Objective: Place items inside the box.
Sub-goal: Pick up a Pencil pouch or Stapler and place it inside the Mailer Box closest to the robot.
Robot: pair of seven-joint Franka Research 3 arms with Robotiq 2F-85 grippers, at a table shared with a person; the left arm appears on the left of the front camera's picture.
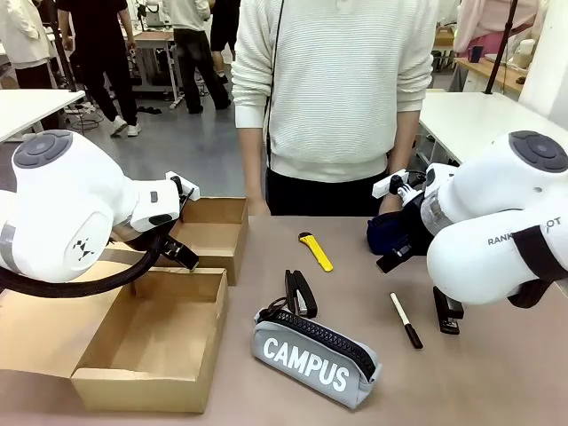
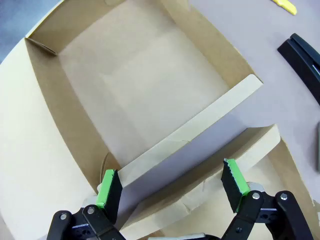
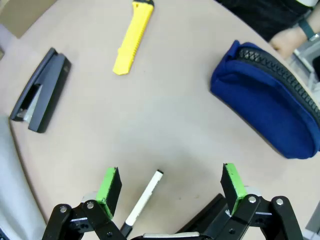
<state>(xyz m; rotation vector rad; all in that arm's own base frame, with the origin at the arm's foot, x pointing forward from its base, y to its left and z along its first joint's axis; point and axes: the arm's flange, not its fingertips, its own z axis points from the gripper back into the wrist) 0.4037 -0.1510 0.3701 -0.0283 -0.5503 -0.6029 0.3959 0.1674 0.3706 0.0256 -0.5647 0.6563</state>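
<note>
Five items lie on the brown table (image 1: 355,275), all to the right of the boxes: one grey pencil case (image 1: 315,355) lettered "CAMPUS", one black stapler (image 1: 300,293) just behind it, one yellow utility knife (image 1: 315,251) farther back, one white marker with black cap (image 1: 406,320), and one navy blue pouch (image 1: 383,232) partly hidden behind the right arm. One more black object (image 1: 446,312) sits half under that arm; what it is cannot be told.

Two cardboard boxes stand open at the table's left, near and far, with bare cardboard floors. The pencil case lies close to the table's near edge. Open table shows between the knife and the pouch, and between the stapler and the marker.

There are two grippers. The left gripper (image 2: 172,182) hangs over the gap between the two boxes, jaws spread wide, gripping nothing. The right gripper (image 3: 171,182) hangs above the table with its jaws equally wide and empty; in its wrist view the marker (image 3: 145,197) lies below, between the fingers, with the pouch (image 3: 270,105) to one side and the knife (image 3: 132,37) and stapler (image 3: 40,90) well apart
</note>
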